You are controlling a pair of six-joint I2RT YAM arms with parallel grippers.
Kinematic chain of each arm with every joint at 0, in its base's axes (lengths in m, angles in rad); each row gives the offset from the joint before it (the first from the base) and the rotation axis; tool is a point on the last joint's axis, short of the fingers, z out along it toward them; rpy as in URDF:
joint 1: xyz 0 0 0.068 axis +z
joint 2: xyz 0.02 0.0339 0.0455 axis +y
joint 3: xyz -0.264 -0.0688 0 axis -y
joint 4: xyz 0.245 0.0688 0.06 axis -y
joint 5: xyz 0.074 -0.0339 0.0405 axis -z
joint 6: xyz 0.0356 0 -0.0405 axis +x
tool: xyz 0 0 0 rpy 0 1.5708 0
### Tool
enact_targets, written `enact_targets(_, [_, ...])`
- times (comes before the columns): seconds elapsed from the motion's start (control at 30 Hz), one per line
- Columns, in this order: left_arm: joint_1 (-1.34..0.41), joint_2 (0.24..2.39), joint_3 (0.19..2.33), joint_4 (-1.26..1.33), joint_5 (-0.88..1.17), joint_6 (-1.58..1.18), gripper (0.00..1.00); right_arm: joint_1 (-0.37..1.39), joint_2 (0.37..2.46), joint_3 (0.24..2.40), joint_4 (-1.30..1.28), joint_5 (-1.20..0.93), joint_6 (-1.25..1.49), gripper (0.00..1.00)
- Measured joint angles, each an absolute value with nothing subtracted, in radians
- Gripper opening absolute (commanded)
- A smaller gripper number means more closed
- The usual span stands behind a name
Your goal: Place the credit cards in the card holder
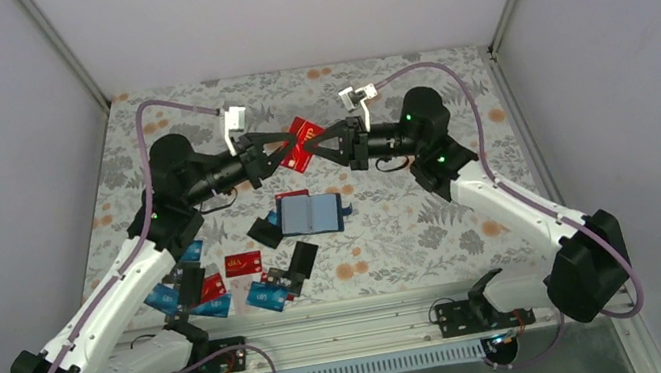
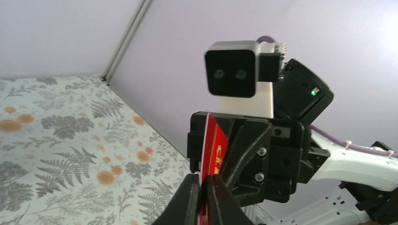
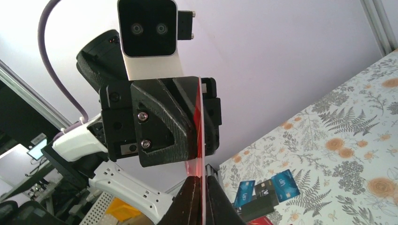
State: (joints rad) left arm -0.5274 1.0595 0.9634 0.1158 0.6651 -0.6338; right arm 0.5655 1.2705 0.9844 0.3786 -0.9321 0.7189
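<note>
Top external | card holder (image 1: 309, 214) open, contents unclear | left jaws, right jaws both clamped on red card (image 1: 305, 132)

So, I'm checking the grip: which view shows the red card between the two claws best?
The top external view: the red card shows its face, with the left claw and right claw both shut on it. The left wrist view sees it at a slant, the right wrist view nearly edge-on, both partly hidden by the opposite claw.

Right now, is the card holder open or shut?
Open: the card holder lies spread flat, both lighter blue inner halves facing up, with the fold line down the middle.
</note>
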Motion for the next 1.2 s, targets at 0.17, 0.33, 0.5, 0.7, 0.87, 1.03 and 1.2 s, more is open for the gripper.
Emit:
enact_targets(0.17, [-0.528,1.060,1.026,-0.056,0.665,-0.530,0.50,0.563,1.280,1.069,0.224,-0.939,0.577,0.04])
enact_targets(0.33, [-0.529,1.045,1.110,-0.236,0.677,-0.399,0.48,0.561,1.281,1.116,0.078,-0.972,0.403,0.04])
enact_targets(0.5, [-0.529,1.013,1.140,-0.343,0.705,-0.288,0.40,0.560,1.302,1.156,-0.077,-1.053,0.249,0.04])
enact_targets(0.7, [-0.529,1.005,1.153,-0.429,0.732,-0.194,0.31,0.560,1.302,1.162,-0.162,-1.139,0.144,0.04])
enact_targets(0.87, [-0.529,1.026,1.155,-0.476,0.742,-0.144,0.22,0.560,1.299,1.162,-0.179,-1.175,0.110,0.04])
enact_targets(1.03, [-0.529,1.039,1.155,-0.494,0.781,-0.118,0.13,0.560,1.299,1.162,-0.185,-1.183,0.100,0.04])
enact_targets(1.2, [-0.529,1.042,1.151,-0.488,0.826,-0.112,0.02,0.560,1.299,1.162,-0.184,-1.184,0.101,0.05])
